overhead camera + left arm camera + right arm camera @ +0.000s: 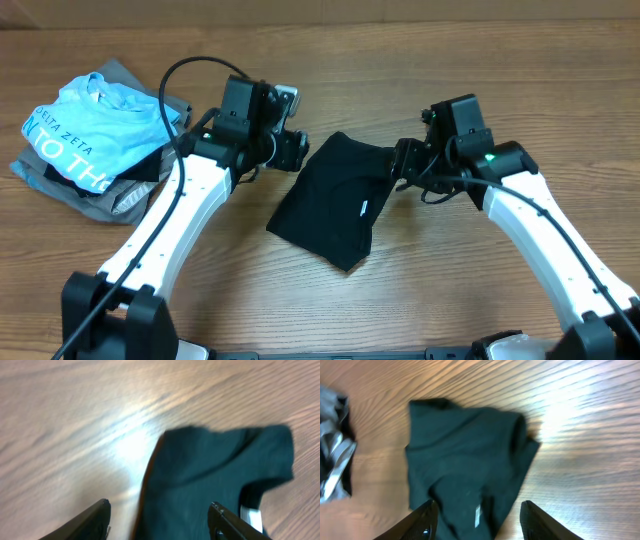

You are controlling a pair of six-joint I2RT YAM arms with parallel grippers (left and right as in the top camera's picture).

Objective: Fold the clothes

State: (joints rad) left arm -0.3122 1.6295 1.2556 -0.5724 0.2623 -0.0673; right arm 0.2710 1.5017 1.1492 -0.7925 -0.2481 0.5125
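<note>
The black T-shirt lies folded into a compact patch on the middle of the wooden table, its small white label showing near its right edge. My left gripper is open and empty just off the shirt's upper left corner; in the left wrist view the shirt lies between and beyond the fingers. My right gripper is open and empty at the shirt's upper right corner; the right wrist view shows the shirt and label below the open fingers.
A pile at the far left holds a light-blue tee with white lettering on top of grey folded garments. Part of my left gripper shows at the left edge of the right wrist view.
</note>
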